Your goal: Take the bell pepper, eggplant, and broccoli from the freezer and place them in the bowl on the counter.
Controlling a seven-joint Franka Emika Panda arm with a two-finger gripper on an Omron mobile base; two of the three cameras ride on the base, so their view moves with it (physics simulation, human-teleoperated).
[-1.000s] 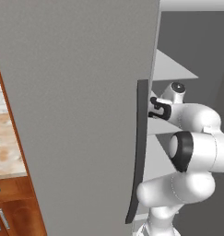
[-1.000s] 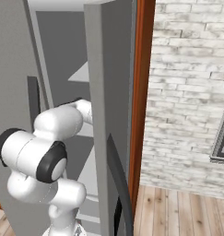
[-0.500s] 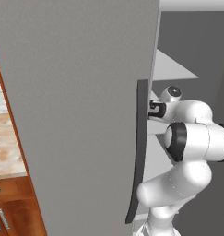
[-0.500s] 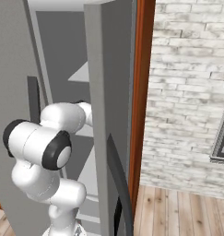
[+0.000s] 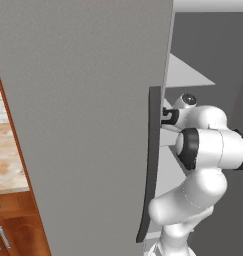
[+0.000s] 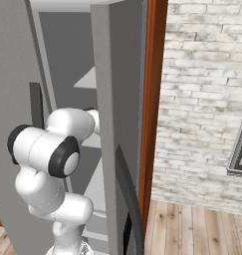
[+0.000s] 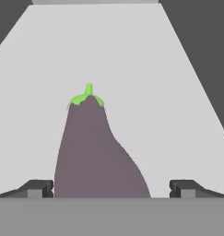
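Now I'm reaching into the freezer (image 5: 93, 100) for the eggplant (image 7: 97, 152), which lies on the shelf (image 7: 145, 69), stem at twelve o'clock. My claw (image 7: 111, 188) is spread wide, empty, straddling it. Next: ease forward, then close.

No readable text, labels, brand names, numbers or signs are showing anywhere in these views. The flat grey door of the freezer (image 5: 88, 125) is carrying no lettering or badge, and its dark curved handle (image 5: 149, 165) is plain. The pale inner shelf (image 7: 132, 60) is unmarked, and the eggplant (image 7: 97, 152) lying on it is bearing no sticker. The whitewashed brick wall (image 6: 202, 99) beside the freezer is showing no sign or poster.
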